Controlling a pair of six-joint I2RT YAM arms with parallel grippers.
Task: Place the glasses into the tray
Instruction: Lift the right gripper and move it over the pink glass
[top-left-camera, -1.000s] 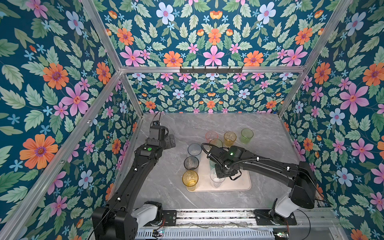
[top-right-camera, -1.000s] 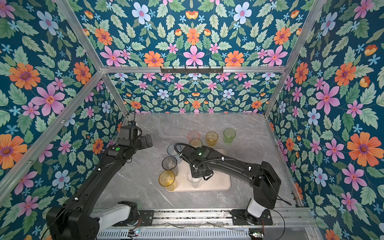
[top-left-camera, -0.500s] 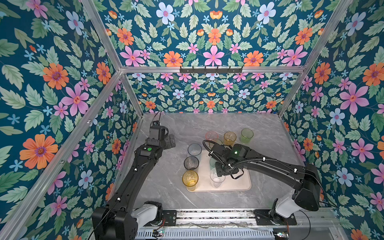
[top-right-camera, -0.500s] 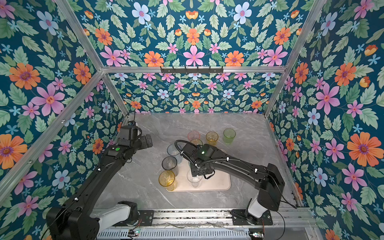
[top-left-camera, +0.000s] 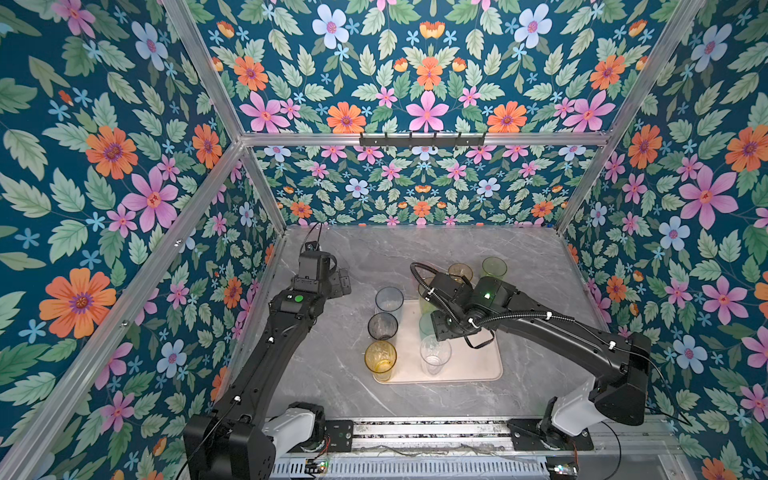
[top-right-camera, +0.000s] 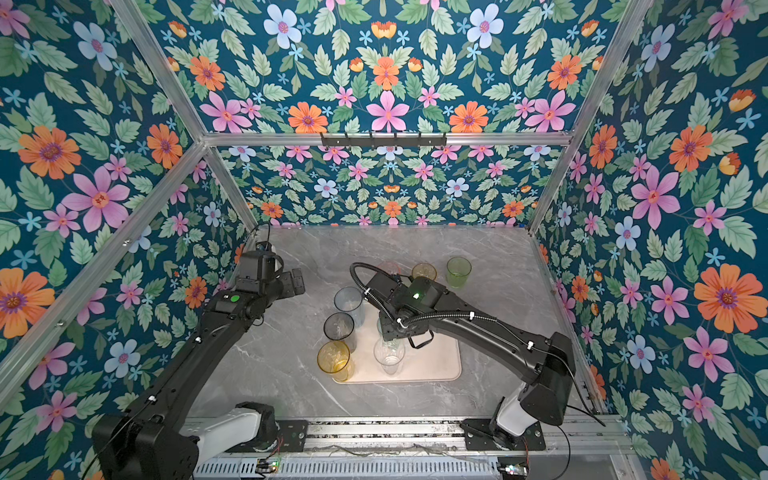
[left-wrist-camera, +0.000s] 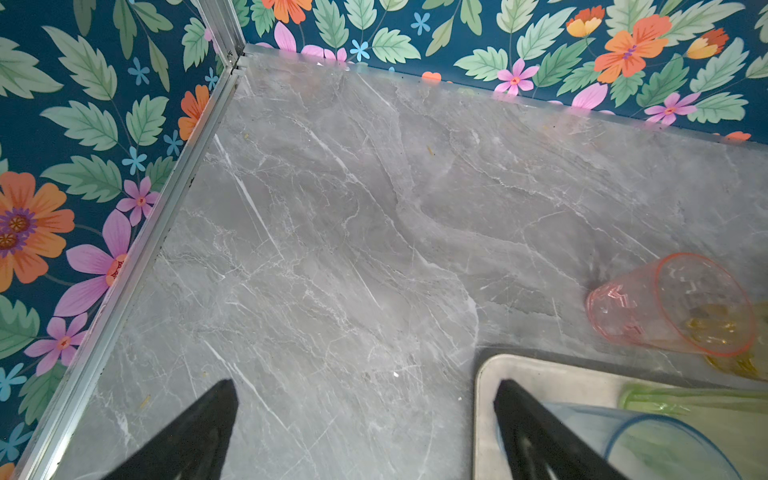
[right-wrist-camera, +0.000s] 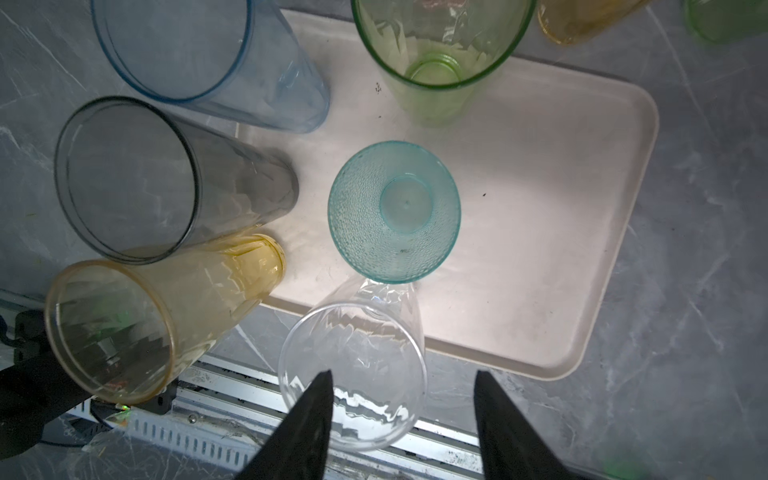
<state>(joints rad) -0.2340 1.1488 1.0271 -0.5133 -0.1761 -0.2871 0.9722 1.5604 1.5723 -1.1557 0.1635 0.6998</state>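
The pale pink tray (top-left-camera: 478, 365) lies front of centre. In the right wrist view, blue (right-wrist-camera: 199, 54), grey (right-wrist-camera: 133, 178) and amber (right-wrist-camera: 137, 320) tall glasses stand along one tray (right-wrist-camera: 540, 208) side. A tall green glass (right-wrist-camera: 436, 54), a short teal one (right-wrist-camera: 395, 212) and a clear one (right-wrist-camera: 357, 365) stand beside them. My right gripper (right-wrist-camera: 403, 374) hangs open near the clear glass (top-left-camera: 435, 353), holding nothing. My left gripper (left-wrist-camera: 365, 382) is wide open and empty beside the tray corner (left-wrist-camera: 486, 374).
On the marble behind the tray stand a pink glass (left-wrist-camera: 665, 307), a short amber glass (top-left-camera: 460, 272) and a short green glass (top-left-camera: 494, 268). The right arm's cable loop (top-left-camera: 415, 274) arches over them. Floral walls close three sides; a metal rail (top-left-camera: 415, 428) runs along the front.
The right arm's elbow has swung a little to the right while its wrist has drawn back from over the clear glass. The glasses and the left arm have not moved.
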